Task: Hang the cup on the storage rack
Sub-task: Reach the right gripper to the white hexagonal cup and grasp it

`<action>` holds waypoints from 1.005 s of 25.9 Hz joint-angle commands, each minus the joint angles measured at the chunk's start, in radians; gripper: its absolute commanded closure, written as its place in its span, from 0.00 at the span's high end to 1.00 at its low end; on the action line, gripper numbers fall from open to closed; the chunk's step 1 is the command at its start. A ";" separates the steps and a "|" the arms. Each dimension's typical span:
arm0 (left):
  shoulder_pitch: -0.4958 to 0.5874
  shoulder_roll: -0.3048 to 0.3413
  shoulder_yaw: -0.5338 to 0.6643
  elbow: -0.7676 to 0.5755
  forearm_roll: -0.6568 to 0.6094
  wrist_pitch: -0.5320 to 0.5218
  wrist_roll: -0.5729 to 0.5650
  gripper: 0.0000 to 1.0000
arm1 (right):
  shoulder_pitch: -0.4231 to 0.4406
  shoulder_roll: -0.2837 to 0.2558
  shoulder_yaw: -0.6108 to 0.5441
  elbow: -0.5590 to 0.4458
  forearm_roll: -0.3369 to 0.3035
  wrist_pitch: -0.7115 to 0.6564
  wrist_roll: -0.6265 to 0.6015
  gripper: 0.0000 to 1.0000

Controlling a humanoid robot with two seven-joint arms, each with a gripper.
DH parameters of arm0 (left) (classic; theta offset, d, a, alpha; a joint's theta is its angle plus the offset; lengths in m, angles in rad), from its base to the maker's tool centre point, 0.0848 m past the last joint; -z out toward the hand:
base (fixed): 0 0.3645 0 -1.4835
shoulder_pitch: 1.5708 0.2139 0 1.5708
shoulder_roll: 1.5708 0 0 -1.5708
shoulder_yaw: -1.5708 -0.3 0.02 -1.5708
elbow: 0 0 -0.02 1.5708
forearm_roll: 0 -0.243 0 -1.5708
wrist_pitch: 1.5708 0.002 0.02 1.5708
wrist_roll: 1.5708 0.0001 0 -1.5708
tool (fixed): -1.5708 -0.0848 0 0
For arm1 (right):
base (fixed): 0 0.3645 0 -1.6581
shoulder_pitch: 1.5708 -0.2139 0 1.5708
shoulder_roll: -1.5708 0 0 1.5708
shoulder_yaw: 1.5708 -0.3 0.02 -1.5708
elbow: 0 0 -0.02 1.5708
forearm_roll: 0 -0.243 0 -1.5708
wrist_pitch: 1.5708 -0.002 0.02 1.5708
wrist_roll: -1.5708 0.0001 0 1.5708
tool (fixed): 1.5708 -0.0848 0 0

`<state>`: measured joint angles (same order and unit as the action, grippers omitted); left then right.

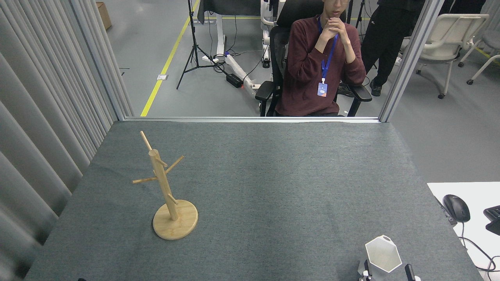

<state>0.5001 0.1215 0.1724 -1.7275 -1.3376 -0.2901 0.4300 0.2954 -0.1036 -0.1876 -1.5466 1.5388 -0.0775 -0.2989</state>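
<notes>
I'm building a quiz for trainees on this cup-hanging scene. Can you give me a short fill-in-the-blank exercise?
1. The white cup stands on the grey table with its opening facing ____.
2. The wooden rack stands to the ____ of the cup.
3. The pegs of the rack hold ____ cups.
4. The right pincer has its fingers on either side of the ____.

Missing words: up; left; no; cup
</notes>
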 commanded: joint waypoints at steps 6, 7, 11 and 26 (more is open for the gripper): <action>0.000 0.000 0.009 0.000 0.000 0.000 0.000 1.00 | -0.055 -0.001 0.000 0.066 0.000 -0.001 -0.002 0.98; 0.000 0.001 0.009 -0.001 0.000 0.000 0.000 1.00 | -0.056 -0.001 0.000 0.069 0.001 -0.001 -0.002 0.97; 0.000 0.000 0.009 -0.001 0.000 0.000 0.000 1.00 | -0.056 -0.001 0.008 0.076 0.011 -0.010 -0.003 0.40; -0.241 -0.117 -0.364 0.054 -0.339 -0.053 -0.030 1.00 | -0.259 0.108 0.037 -0.059 -0.011 -0.013 -0.002 0.40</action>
<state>0.3212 0.0579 -0.0808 -1.7068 -1.5818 -0.3365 0.4192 0.0854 -0.0713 -0.1816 -1.5813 1.5200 -0.0946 -0.3114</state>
